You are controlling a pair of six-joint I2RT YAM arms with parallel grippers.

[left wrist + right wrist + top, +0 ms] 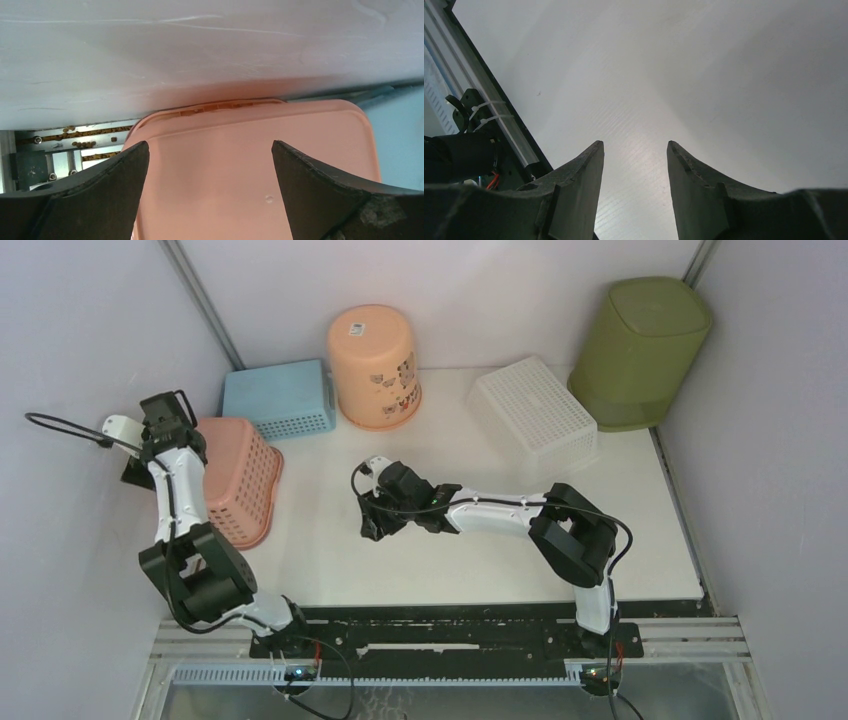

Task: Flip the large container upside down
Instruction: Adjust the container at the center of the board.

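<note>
At the centre of the table [330, 570], the right gripper [634, 145] points at plain tabletop, fingers half apart with nothing between them. At nine o'clock the left gripper [210, 142] spreads its fingers wide over a pink basket [250, 175], gripping nothing. At two o'clock, in the far corner, the olive-green waste bin [640, 350] leans closed end up. Its mesh band is hard to make out, and its lower edge meets a white mesh basket [540, 415].

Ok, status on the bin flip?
Left tool open, empty, by pink basket. Right tool open, empty. Green bin far right corner, apparently base up. White basket beside it.
</note>
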